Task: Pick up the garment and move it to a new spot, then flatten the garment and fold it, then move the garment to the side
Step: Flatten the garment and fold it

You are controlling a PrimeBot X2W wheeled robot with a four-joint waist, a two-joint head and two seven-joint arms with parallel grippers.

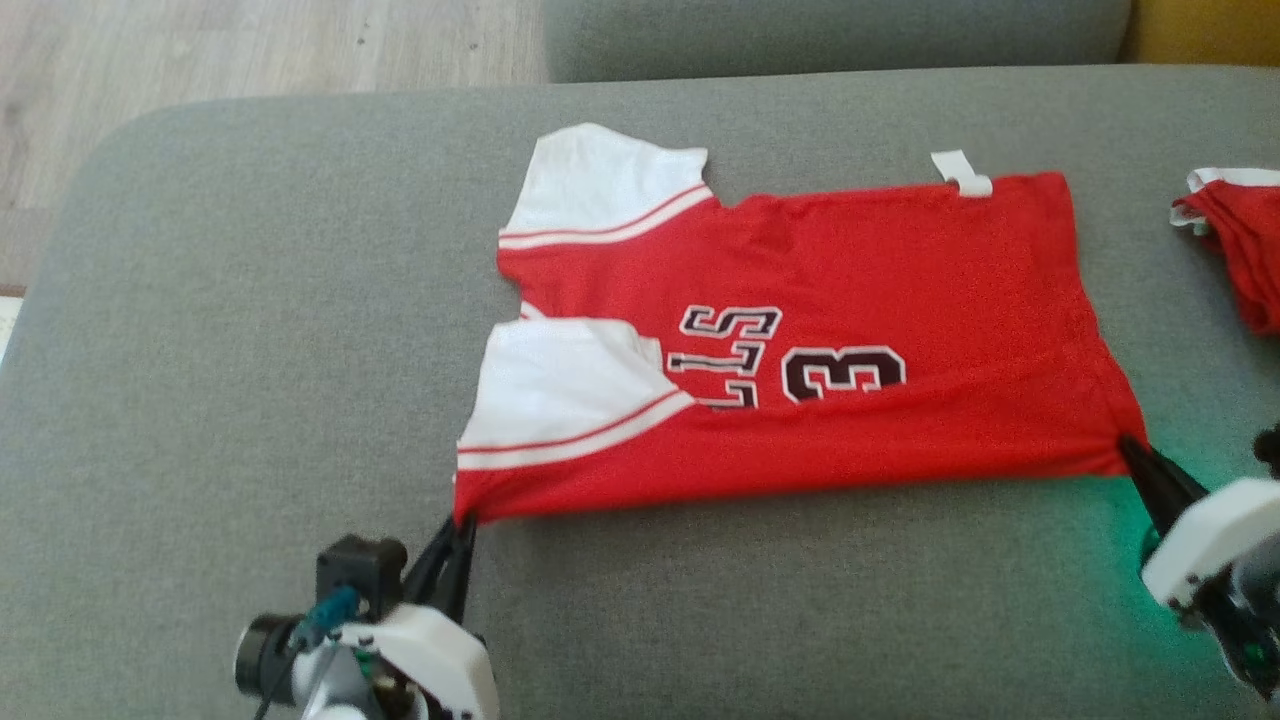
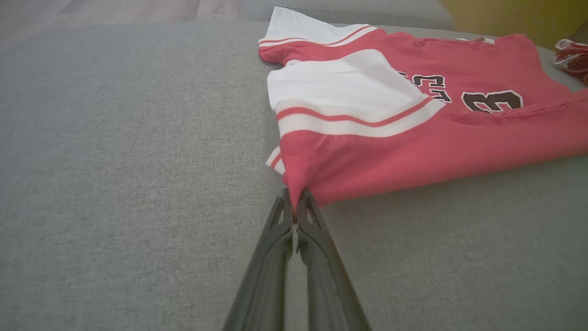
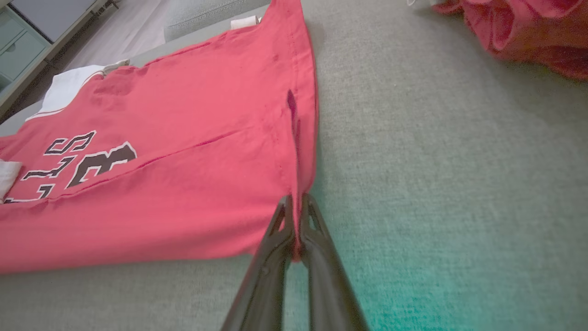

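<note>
Jersey [image 1: 880, 300]: red, lay flat on the grey sofa [image 1: 250, 350].
Left fingers [image 1: 445, 565]: pinched the Jersey's 7 o'clock corner.
Right fingers [image 1: 1160, 485]: pinched its 4 o'clock hem corner.

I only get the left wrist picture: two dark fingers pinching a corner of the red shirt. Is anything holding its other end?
Observer: Yes. The right pincer is shut on the near hem corner of the red shirt, so both near corners are held.
Operator: And that red scrap at my right edge, is it part of the same shirt?
Observer: No. It is a second red garment, crumpled and lying apart from the shirt on the grey cushion.
Operator: Anything odd around that other pincer?
Observer: A green glow falls on the cushion right beside it.
</note>
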